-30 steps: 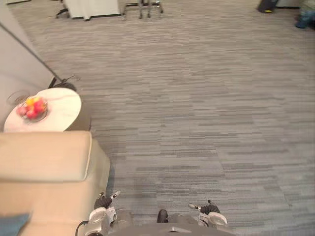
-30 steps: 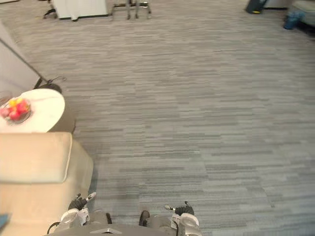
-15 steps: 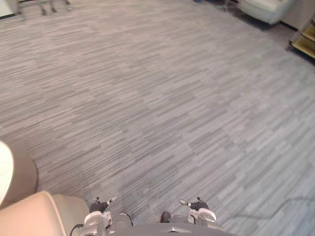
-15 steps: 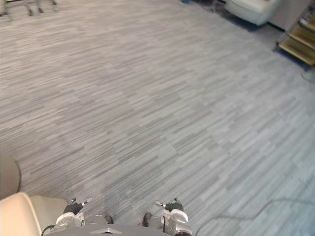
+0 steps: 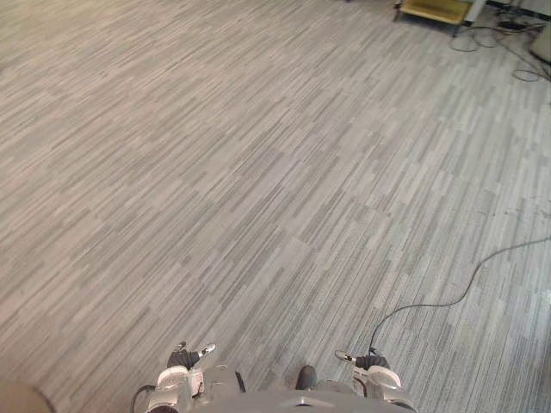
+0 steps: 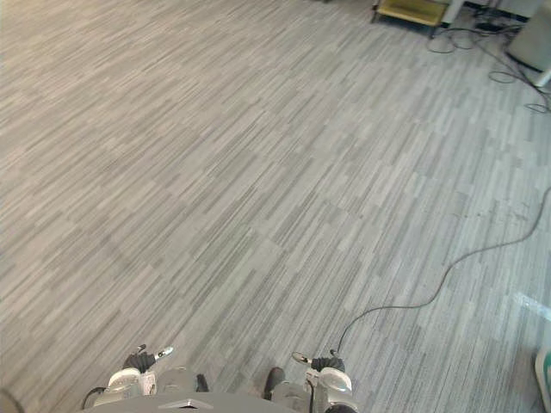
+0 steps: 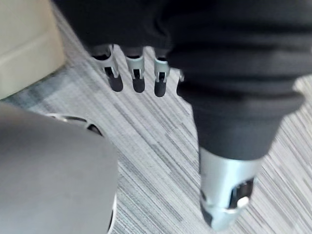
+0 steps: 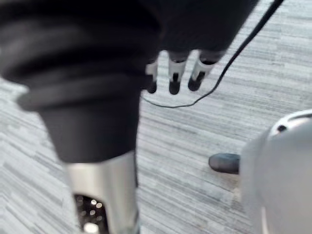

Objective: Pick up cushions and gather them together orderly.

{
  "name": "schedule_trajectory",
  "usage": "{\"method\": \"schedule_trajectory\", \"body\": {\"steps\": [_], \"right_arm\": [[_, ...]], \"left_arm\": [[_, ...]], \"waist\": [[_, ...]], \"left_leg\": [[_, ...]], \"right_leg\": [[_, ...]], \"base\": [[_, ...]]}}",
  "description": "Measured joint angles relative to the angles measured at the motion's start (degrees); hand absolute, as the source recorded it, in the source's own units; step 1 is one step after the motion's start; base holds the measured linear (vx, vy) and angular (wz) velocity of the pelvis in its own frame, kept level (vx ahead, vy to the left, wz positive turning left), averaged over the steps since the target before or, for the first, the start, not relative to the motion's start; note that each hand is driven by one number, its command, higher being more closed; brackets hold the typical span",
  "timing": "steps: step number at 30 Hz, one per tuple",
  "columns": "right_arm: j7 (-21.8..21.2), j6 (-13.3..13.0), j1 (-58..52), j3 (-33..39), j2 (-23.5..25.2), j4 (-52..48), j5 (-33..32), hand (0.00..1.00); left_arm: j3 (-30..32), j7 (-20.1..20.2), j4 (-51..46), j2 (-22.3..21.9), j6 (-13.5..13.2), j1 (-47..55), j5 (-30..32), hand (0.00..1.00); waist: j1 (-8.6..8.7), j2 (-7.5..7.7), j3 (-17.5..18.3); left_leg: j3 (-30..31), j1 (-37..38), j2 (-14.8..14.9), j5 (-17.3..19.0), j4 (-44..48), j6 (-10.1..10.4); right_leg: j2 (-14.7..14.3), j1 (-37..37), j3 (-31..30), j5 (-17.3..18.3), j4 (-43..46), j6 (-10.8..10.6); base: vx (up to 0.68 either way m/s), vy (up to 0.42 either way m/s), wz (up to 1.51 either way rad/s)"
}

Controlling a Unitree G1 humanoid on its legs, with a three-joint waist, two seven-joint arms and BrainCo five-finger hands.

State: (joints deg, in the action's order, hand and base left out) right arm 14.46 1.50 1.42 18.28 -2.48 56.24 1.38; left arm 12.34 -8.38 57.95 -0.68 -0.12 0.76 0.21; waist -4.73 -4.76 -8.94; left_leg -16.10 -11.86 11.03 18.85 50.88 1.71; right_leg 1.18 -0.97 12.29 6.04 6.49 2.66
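sofa [image 7: 24, 44] cut off, left robot hand [image 7: 138, 73], right robot hand [image 8: 174, 74] relaxed

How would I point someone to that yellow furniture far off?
Follow the grey striped carpet away from the robot, towards its right. There stands a low yellow shelf on dark legs, beside looped dark cables; it is the one yellow thing there.

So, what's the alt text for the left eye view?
Grey striped carpet floor stretches ahead; the robot's left hand and right hand hang open and empty at the lower edge. A low yellow shelf stands far right.
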Motion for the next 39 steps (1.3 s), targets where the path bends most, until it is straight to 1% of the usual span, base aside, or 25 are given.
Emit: {"method": "schedule_trajectory", "body": {"steps": [2,4,6,7,8,9,10,11,14,15,17,20,21,22,23,25,27,29,31,32,33,34,35,37,39], "right_arm": [[0.1,0.0,0.2,-0.1,0.3,-0.5,0.0,0.0],[0.1,0.0,0.3,-0.2,0.2,-1.5,0.1,0.0],[0.5,0.3,-0.4,-1.5,1.3,-2.8,0.0,0.0],[0.7,0.4,-0.8,-2.2,2.2,-3.7,0.0,0.0],[0.7,0.5,-0.7,-2.3,2.3,-3.5,0.0,0.0],[0.8,0.5,-0.6,-2.2,2.5,-3.2,0.0,0.0],[0.8,0.6,-0.4,-2.1,2.5,-2.8,0.1,0.0],[0.8,1.0,0.8,-1.5,1.0,-1.2,0.2,0.0],[0.8,1.2,0.4,0.0,0.9,-1.3,0.4,0.0],[0.6,1.2,-0.1,0.1,1.4,-1.3,1.3,0.0],[0.5,1.2,-0.7,0.4,2.3,-1.3,1.3,0.0],[0.4,1.0,-1.1,0.3,2.7,-2.6,1.3,0.0],[0.4,1.1,-1.1,0.3,2.6,-2.9,1.3,0.0],[0.4,1.0,-1.6,0.2,2.3,-3.6,1.4,0.0],[0.4,0.9,-1.5,0.2,2.2,-3.6,1.4,0.0],[0.1,1.0,-1.3,0.2,2.0,-3.5,1.4,0.0],[-0.5,0.9,-0.6,0.1,1.3,-3.5,1.4,0.0],[-1.2,1.0,1.1,0.2,0.3,-3.3,1.3,0.0],[-1.4,1.1,1.3,-0.1,-0.1,-2.9,1.3,0.0],[-1.4,1.2,1.0,-0.1,0.0,-2.7,1.3,0.0],[-1.5,1.1,0.8,0.1,-0.2,-1.9,1.3,0.0],[-1.4,1.1,1.2,0.3,-0.4,-1.4,1.3,0.0],[-1.4,1.1,2.0,0.4,-2.4,-1.1,1.3,0.0],[-1.5,0.9,2.2,1.2,-2.8,-1.1,1.3,0.0],[-1.4,0.9,1.9,2.3,-2.6,-1.0,1.3,0.0]], "left_arm": [[-0.2,0.0,-1.4,-0.3,-0.3,0.3,0.0,0.0],[-0.8,0.1,-2.0,-0.9,-0.5,0.9,-0.2,0.0],[-0.9,-0.2,-2.4,-0.5,-0.3,0.9,0.2,0.0],[-1.1,-0.2,-2.8,-0.1,-0.4,1.3,0.6,0.0],[-1.3,-0.1,-2.8,0.2,-0.4,1.4,0.8,0.0],[-1.5,0.1,-3.1,0.8,-0.6,1.4,1.1,0.0],[-1.2,0.1,-3.4,1.4,-1.1,1.2,1.1,0.0],[-0.8,0.0,-2.7,1.1,-1.0,0.8,1.6,0.0],[-0.1,-0.1,-1.5,0.7,-0.5,1.2,1.7,0.0],[-0.1,0.0,-1.4,1.3,-0.5,1.8,1.9,0.0],[-0.9,0.0,-0.9,2.2,-0.3,2.0,2.0,0.0],[-2.7,0.0,-0.7,4.0,0.3,2.9,2.4,0.0],[-3.1,0.0,-0.6,4.2,0.4,3.0,2.4,0.0],[-3.6,-0.1,-0.6,4.4,0.6,3.2,2.4,0.0],[-3.6,-0.1,-0.7,4.4,0.6,3.1,2.4,0.0],[-3.6,-0.2,-0.6,4.2,0.7,3.0,2.4,0.0],[-3.7,-0.1,-0.6,3.9,0.8,2.6,2.4,0.0],[-5.2,-0.1,-0.5,3.5,0.8,1.9,2.4,0.0],[-5.3,-0.1,-0.3,3.5,0.8,1.8,2.4,0.0],[-5.3,-0.1,-0.3,3.8,0.8,1.8,2.4,0.0],[-5.2,-0.1,0.3,4.4,0.7,1.9,2.4,0.0],[-5.2,-0.1,1.1,4.0,0.7,1.5,2.5,0.0],[-5.1,0.0,2.4,2.2,0.6,0.3,3.0,0.0],[-4.7,-0.1,2.8,0.9,0.1,0.0,3.6,0.0],[-4.3,0.0,3.1,0.4,0.0,0.0,3.9,0.0]], "waist": [[-0.84,-0.27,-0.4],[-1.27,-2.75,-0.4],[-1.61,-2.18,-0.3],[-1.91,-0.89,-0.2],[-2.09,-0.72,0.0],[-2.33,0.51,-0.2],[-2.8,1.06,-0.4],[-3.04,0.38,0.1],[-2.77,0.12,0.6],[-3.58,1.04,0.9],[-3.29,2.06,1.3],[-1.94,3.83,0.9],[-1.43,3.95,0.9],[0.12,3.55,0.8],[0.19,3.56,0.8],[0.26,3.52,0.8],[1.09,3.13,0.7],[2.82,2.04,-0.2],[3.89,3.02,-0.6],[3.93,3.84,-0.7],[4.13,5.23,-0.6],[4.3,4.47,-0.9],[4.12,1.02,-1.1],[4.41,-0.53,-1.2],[4.57,-0.67,-1.1]], "left_leg": [[3.7,-4.4,-1.4,1.9,-4.4,0.5],[5.7,-3.3,-0.4,-1.6,-19.2,0.8],[2.5,-1.4,-1.5,-1.5,-23.0,1.7],[-0.8,1.3,-1.5,-3.7,-26.1,1.5],[-1.4,1.3,-1.6,-4.6,-25.5,0.8],[-1.2,-1.2,-2.1,-5.0,-20.2,0.8],[-1.1,-3.6,-2.8,-4.1,-16.2,0.4],[5.8,-5.2,-6.0,-3.6,-22.4,-1.9],[3.6,-2.2,-7.9,-3.3,-24.0,-3.3],[1.7,0.2,-8.9,-1.9,-25.3,-3.8],[1.2,2.2,-10.0,-0.6,-26.4,-4.4],[0.9,7.8,-11.8,1.2,-28.3,-5.1],[1.2,9.2,-11.9,1.4,-28.7,-5.2],[2.5,13.3,-12.0,1.5,-30.9,-5.3],[2.7,14.9,-12.0,1.5,-32.1,-5.3],[3.0,19.5,-11.4,1.5,-35.8,-5.2],[3.2,21.8,-10.4,1.4,-38.5,-5.1],[4.1,24.1,-8.2,0.9,-41.8,-4.2],[6.0,26.6,-8.3,0.3,-42.9,-3.1],[7.1,27.6,-8.9,0.0,-43.3,-2.6],[9.3,30.1,-9.6,0.2,-43.4,-2.1],[10.2,31.2,-9.1,0.2,-43.2,-1.7],[11.9,30.9,-6.5,-1.8,-41.0,-0.1],[14.0,30.2,-5.3,-6.1,-36.9,0.6],[16.2,28.6,-4.3,-11.6,-30.1,1.3]], "right_leg": [[1.5,-0.4,-3.4,1.8,1.4,-2.2],[1.1,0.5,-6.1,4.3,4.3,-6.7],[2.0,1.7,-4.8,4.7,6.9,-6.7],[0.2,2.2,-3.8,5.5,9.3,-5.7],[-0.6,1.7,-4.0,5.2,8.7,-5.2],[-1.5,0.0,-4.3,4.1,6.0,-3.1],[-0.4,-1.6,-3.8,5.0,3.6,-2.3],[0.4,-2.2,-5.8,6.1,1.0,-4.9],[2.7,-1.9,-8.2,6.6,2.9,-5.8],[3.9,-0.2,-10.0,8.4,8.3,-8.0],[5.4,4.1,-10.3,10.0,19.0,-10.4],[8.5,14.5,-10.0,6.9,45.0,-13.7],[8.9,15.6,-9.3,7.0,48.6,-13.3],[9.8,18.0,-5.9,8.2,53.2,-10.6],[9.9,18.6,-4.6,8.8,53.2,-9.5],[9.8,21.4,0.4,11.1,49.4,-6.1],[9.1,24.9,4.0,11.0,40.5,-4.7],[5.8,28.9,4.6,2.8,20.1,-3.6],[3.9,28.8,2.3,-7.3,3.8,-4.5],[4.0,28.6,1.1,-9.2,0.5,-4.0],[4.1,28.1,-0.9,-15.5,-0.4,-2.0],[3.8,27.7,-0.8,-19.0,0.7,-1.5],[1.9,29.2,-0.2,-17.8,6.4,-0.5],[0.7,29.1,0.7,-14.3,10.5,0.5],[-0.3,27.4,1.2,-10.1,13.5,1.0]], "base": [[0.08,0.257,-0.75],[0.09,0.328,-0.8],[0.24,0.218,-0.66],[0.23,0.068,-0.55],[0.26,0.066,-0.52],[0.12,0.037,-0.26],[0.15,0.076,-0.5],[0.13,0.106,-0.51],[0.25,0.2,-0.43],[0.21,0.152,-0.49],[0.22,0.144,-0.29],[0.23,0.096,-0.01],[0.34,0.07,0.38],[0.29,0.032,0.4],[0.37,0.017,0.37],[0.4,-0.022,0.1],[0.42,-0.08,0.21],[0.51,-0.147,0.3],[0.51,-0.187,0.23],[0.64,-0.261,0.23],[0.54,-0.215,0.11],[0.64,-0.255,-0.07],[0.49,-0.185,-0.18],[0.53,-0.204,-0.2],[0.49,-0.16,-0.06]]}}
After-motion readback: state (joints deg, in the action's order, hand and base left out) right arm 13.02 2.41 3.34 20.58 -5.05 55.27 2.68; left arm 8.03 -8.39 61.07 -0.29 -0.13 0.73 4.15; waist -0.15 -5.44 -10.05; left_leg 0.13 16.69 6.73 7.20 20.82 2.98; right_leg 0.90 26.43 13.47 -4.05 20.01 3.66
